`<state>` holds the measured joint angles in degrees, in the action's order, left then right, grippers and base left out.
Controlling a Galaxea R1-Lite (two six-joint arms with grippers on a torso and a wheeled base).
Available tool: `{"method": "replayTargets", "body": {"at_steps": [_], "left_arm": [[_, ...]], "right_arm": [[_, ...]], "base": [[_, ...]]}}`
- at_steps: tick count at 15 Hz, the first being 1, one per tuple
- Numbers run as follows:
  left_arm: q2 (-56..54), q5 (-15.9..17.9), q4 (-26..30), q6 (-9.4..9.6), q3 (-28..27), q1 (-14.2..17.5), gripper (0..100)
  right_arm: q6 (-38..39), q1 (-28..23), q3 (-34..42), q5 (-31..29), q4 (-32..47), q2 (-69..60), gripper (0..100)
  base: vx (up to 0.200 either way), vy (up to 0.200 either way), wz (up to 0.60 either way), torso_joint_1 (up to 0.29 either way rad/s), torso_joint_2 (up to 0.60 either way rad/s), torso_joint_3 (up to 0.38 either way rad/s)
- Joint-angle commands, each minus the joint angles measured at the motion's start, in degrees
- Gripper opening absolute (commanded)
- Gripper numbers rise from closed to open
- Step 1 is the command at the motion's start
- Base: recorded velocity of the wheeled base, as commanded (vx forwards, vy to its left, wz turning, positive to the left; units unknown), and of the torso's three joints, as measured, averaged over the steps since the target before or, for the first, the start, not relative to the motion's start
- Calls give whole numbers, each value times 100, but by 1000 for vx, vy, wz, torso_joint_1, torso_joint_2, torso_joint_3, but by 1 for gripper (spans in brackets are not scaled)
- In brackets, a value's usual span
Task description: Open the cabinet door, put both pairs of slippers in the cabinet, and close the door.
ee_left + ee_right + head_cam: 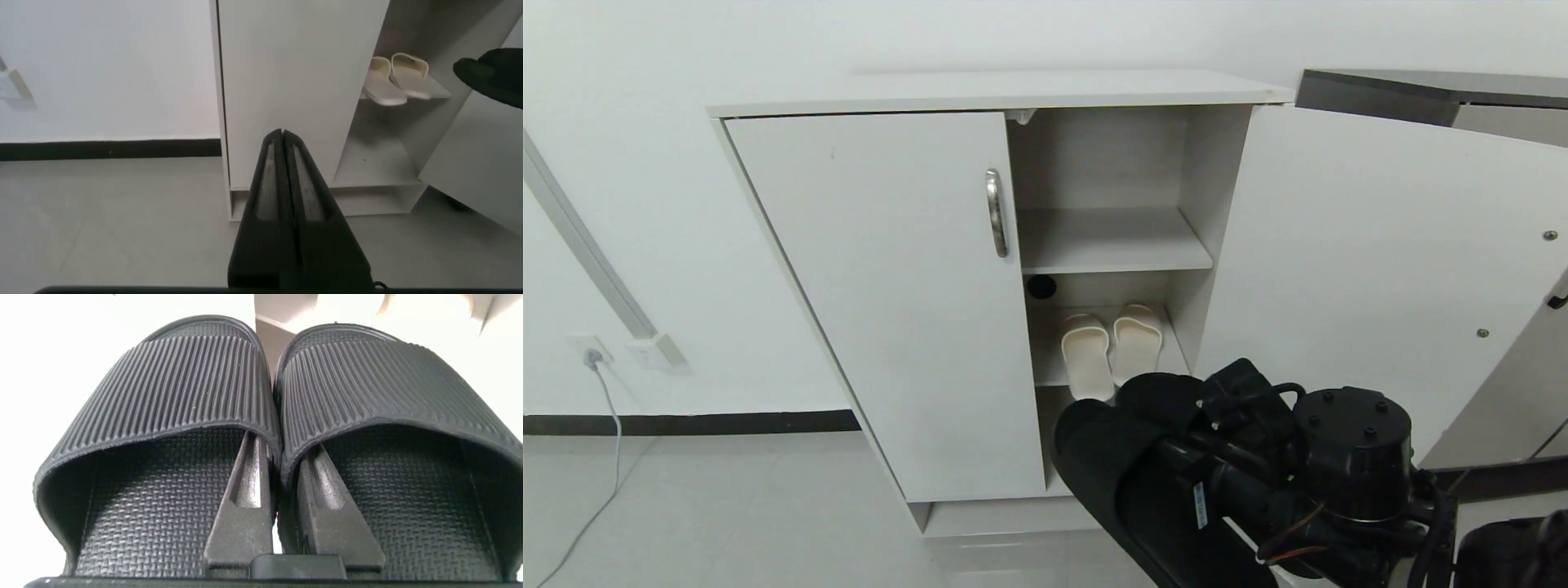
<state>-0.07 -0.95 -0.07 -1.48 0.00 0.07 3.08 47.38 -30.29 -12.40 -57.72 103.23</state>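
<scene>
While my right gripper [283, 469] pinches the black slippers [1123, 461] together before the open cabinet [996, 86], their toes and long axes point into it; my left gripper [282, 147] is clenched empty.

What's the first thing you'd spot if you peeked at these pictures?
The black slippers, pinched together by the right gripper, held up in front of the cabinet where its right door stands open. Next, the white slippers, side by side on a shelf inside.
</scene>
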Motion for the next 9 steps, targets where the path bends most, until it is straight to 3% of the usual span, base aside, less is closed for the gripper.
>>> {"method": "replayTargets", "body": {"at_steps": [1, 4, 7, 9], "left_arm": [[7, -2, -1, -2, 0, 1, 0], [7, -2, -1, -2, 0, 1, 0], [7, -2, -1, -2, 0, 1, 0], [7, -2, -1, -2, 0, 1, 0]], "right_arm": [[-18, 52, -47, -17, -2, 74, 0], [149, 201, -609, -544, 182, 162, 0], [658, 254, -1453, -1327, 1677, 118, 0], [1107, 368, -2095, -2197, 2652, 180, 0]], "base": [[0, 0, 0, 0, 0, 0], [0, 0, 0, 0, 0, 0], [0, 0, 0, 0, 0, 0], [0, 0, 0, 0, 0, 0]]}}
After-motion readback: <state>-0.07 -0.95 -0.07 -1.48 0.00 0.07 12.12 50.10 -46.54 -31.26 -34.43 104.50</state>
